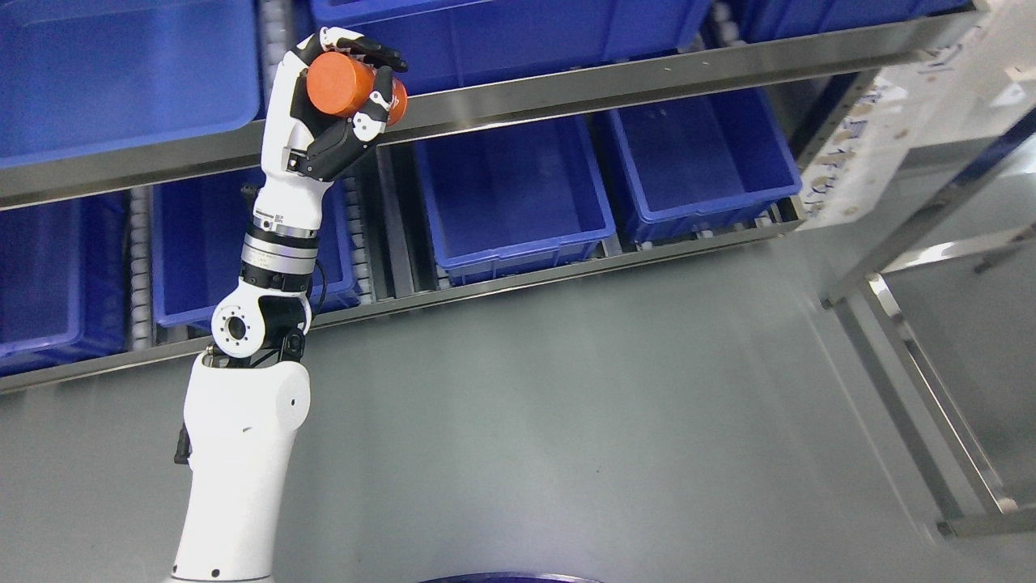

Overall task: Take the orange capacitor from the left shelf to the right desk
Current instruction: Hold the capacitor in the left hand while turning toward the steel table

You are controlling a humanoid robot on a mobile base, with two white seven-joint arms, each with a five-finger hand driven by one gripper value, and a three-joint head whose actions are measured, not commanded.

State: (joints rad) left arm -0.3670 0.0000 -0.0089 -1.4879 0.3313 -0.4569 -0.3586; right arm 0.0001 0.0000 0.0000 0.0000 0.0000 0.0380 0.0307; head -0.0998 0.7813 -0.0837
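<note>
On the shelf across the top of my head view, blue bins sit in two rows. At eleven o'clock I see a big bin on the upper level, and a second one at twelve o'clock beside it; their insides are hidden from this angle. Below the steel rail, the centre bin looks empty, and so does the bin at one o'clock just beside it. Another bin stands behind my arm at nine o'clock, partly covered, and one more sits at the far left edge; I cannot tell what either holds. The grey floor fills the lower half, and a steel frame runs down at four o'clock.

My left arm comes up from seven o'clock, white forearm upright, bent at the wrist joint, reaching to eleven o'clock. The left hand is raised in front of the upper rail, palm turned towards the camera. Its fingers curl over the top of the orange capacitor and the thumb presses from below, so the cylinder is clamped in the hand, lying on its side, clear of every bin.
</note>
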